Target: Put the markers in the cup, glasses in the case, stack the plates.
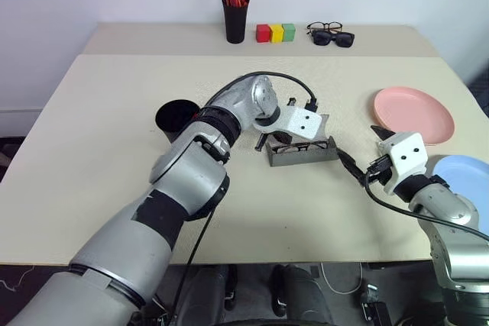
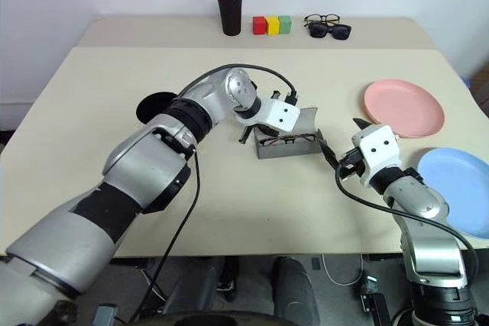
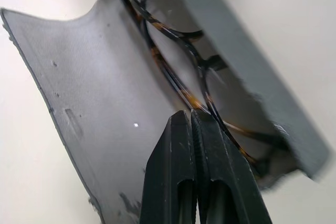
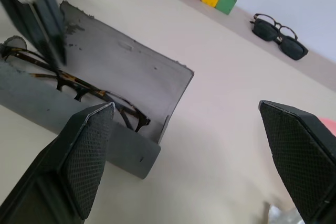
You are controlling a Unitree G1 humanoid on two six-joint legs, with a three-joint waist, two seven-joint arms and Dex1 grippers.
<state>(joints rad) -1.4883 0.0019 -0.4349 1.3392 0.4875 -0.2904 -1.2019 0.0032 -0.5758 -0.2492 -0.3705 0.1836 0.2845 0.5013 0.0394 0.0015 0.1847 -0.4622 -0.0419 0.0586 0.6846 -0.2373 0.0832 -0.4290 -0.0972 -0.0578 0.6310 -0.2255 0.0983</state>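
Our left gripper [image 3: 191, 124] is pressed together, tips down inside the open case [image 2: 286, 146] — nudging the glasses [image 3: 178, 72] flat, we judge, since they lie in the tray just under those tips. Our right gripper [image 4: 189, 156] — spread wide — hangs just beside the case's end, likely to steady it.
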